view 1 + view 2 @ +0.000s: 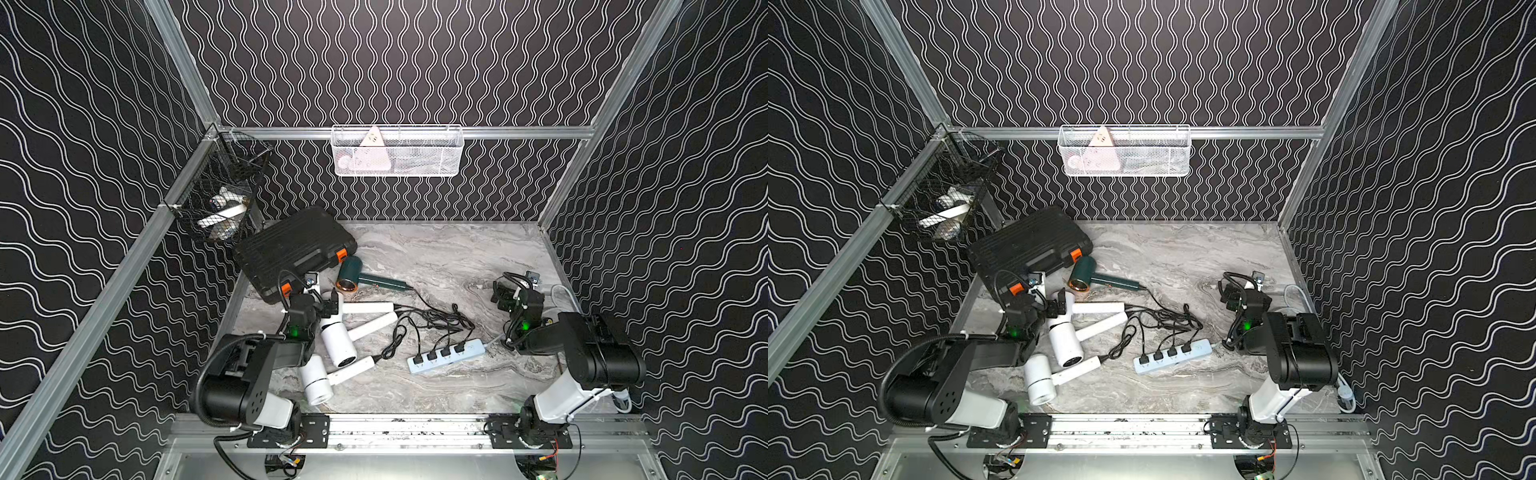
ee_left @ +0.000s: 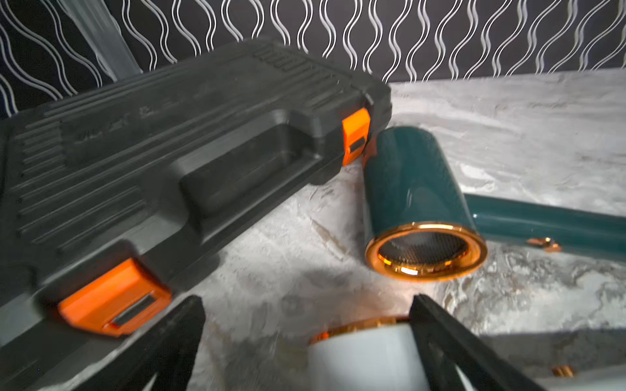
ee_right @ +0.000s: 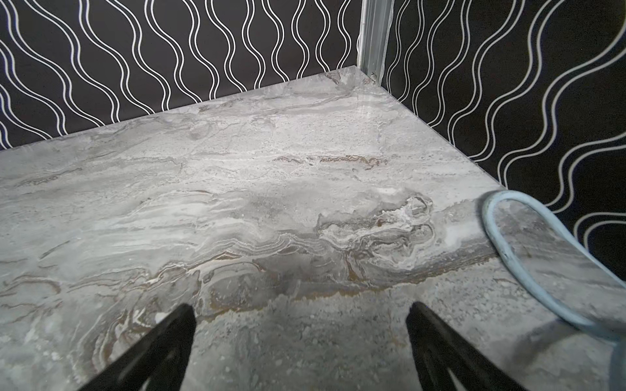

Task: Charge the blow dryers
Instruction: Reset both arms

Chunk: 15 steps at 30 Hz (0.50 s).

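At lower left of centre in both top views, on the marble table [image 1: 436,257]: three white blow dryers [image 1: 338,338], lying overlapped, barrels toward the lower left of the frame, handles pointing right. Just above them, one green blow dryer [image 1: 353,269] with a copper nozzle ring, on its side, the rear of its barrel just beside the black case [image 1: 286,245] with orange latches. Thin black cords run right from the dryers to a pale blue power strip [image 1: 446,358] near centre, where four black plugs [image 1: 432,355] sit in its sockets. Left gripper [image 2: 306,301]: jaws spread wide, holding nothing. The copper-rimmed end of a white barrel lies between them, nearer one finger; contact cannot be told. The green blow dryer lies beyond the fingertips, apart. Right gripper [image 3: 301,306]: at right of the top views, jaws fully apart, empty, over bare table, well apart from every dryer. A pale blue cable [image 3: 498,247] loops beside it.
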Each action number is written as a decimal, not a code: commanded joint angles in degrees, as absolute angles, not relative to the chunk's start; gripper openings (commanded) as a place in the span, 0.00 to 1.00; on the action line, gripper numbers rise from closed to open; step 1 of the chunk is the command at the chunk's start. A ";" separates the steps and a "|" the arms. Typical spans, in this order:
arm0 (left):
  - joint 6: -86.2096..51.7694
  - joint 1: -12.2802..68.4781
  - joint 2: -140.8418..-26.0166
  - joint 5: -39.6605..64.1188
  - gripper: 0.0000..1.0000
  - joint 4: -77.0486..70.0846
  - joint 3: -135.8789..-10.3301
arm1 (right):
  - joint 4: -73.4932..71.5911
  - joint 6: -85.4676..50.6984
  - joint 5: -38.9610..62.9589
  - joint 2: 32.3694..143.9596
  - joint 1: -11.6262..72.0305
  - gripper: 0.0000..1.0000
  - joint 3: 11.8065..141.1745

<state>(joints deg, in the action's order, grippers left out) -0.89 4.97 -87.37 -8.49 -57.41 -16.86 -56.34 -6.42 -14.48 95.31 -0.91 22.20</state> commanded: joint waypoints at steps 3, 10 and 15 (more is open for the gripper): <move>1.05 4.22 -93.43 -7.10 0.99 -65.23 -16.59 | -57.92 -6.70 -14.20 95.44 -0.88 1.00 22.19; 0.49 2.64 -94.46 -4.09 0.99 -56.85 -21.83 | -57.29 -6.81 -14.24 95.27 -0.88 1.00 22.43; 0.80 2.64 -94.54 -4.75 0.99 -57.83 -21.49 | -57.53 -6.76 -14.24 95.26 -0.88 1.00 22.32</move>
